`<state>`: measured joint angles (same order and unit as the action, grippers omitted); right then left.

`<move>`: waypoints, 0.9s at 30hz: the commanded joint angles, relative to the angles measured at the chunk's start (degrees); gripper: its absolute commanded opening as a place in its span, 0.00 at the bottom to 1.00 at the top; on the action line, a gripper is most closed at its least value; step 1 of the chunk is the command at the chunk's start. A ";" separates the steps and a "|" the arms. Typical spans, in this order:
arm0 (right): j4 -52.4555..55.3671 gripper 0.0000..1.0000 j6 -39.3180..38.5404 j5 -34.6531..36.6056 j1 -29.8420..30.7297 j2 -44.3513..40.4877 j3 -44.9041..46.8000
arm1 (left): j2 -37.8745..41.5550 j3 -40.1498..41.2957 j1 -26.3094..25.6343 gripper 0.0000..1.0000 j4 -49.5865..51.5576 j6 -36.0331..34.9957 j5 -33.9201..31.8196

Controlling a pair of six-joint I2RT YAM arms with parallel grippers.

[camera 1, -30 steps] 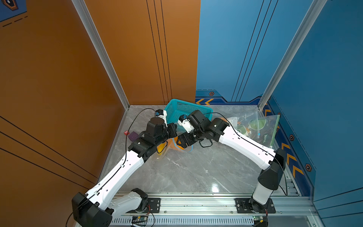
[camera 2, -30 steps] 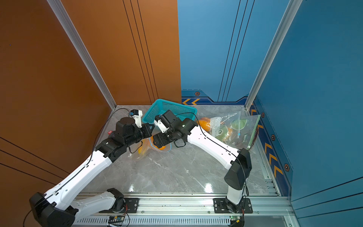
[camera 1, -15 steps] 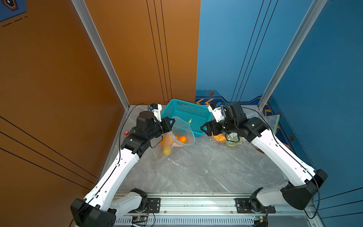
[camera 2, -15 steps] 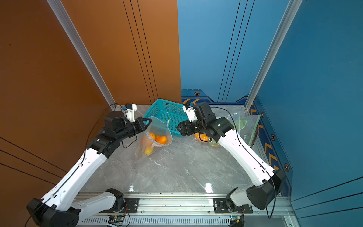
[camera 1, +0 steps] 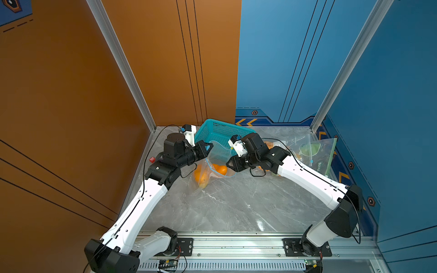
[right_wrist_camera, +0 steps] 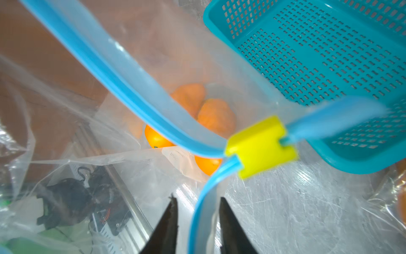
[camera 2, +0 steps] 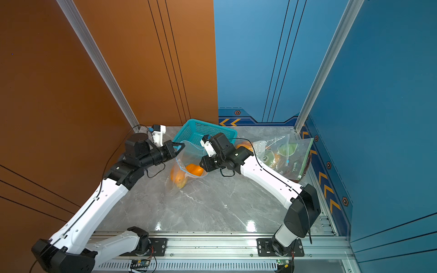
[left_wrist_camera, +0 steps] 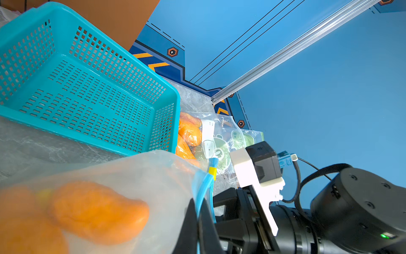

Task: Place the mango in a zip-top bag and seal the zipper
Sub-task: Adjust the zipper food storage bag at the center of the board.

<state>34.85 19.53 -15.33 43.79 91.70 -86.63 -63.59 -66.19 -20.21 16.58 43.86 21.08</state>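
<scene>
Both arms are stretched forward from the front rail and bent inward, so that the left claw (camera 1: 209, 148) and the right claw (camera 1: 228, 163) are turned toward each other across the mouth of the bag (camera 1: 218, 154). The left claw is closed tight on the bag's blue zip strip, and the mouth is held up in front of the basket (camera 1: 222, 133), a teal plastic one with perforated walls. The right claw's jaws are seen narrowly parted, with the strip passed between them near the yellow slider (right_wrist_camera: 261, 146); no pinch is shown. The bag is of thin, cloudy, crinkled film and is sagged onto the grey marbled surface (camera 1: 236, 208). The mango (camera 1: 221, 169), smooth and orange, is lodged low inside it among other orange fruit. Half a second earlier the right arm was drawn back beside the filled bags (camera 1: 307, 151) with its jaws wide; it is now brought in again.
</scene>
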 commanded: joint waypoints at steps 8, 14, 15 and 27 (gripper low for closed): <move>17.64 0.00 3.09 12.01 -0.34 -8.70 -13.00 | -3.90 -6.20 -1.00 0.00 -0.32 -0.43 16.34; 22.15 0.04 8.75 13.37 -0.09 -10.47 -10.14 | -8.66 -7.10 -4.58 0.00 -0.23 -2.55 20.96; 20.84 0.05 9.43 13.32 -0.04 -10.57 -8.17 | -9.50 -6.93 -4.93 0.00 -0.27 -3.29 20.85; 14.16 0.60 3.89 5.29 -7.95 -10.35 -6.25 | -19.43 -10.46 -5.78 0.00 -0.23 -19.50 20.03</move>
<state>51.07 26.28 -6.33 38.61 83.22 -90.91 -82.63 -73.14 -25.32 16.53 31.62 39.31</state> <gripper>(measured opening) 0.565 0.042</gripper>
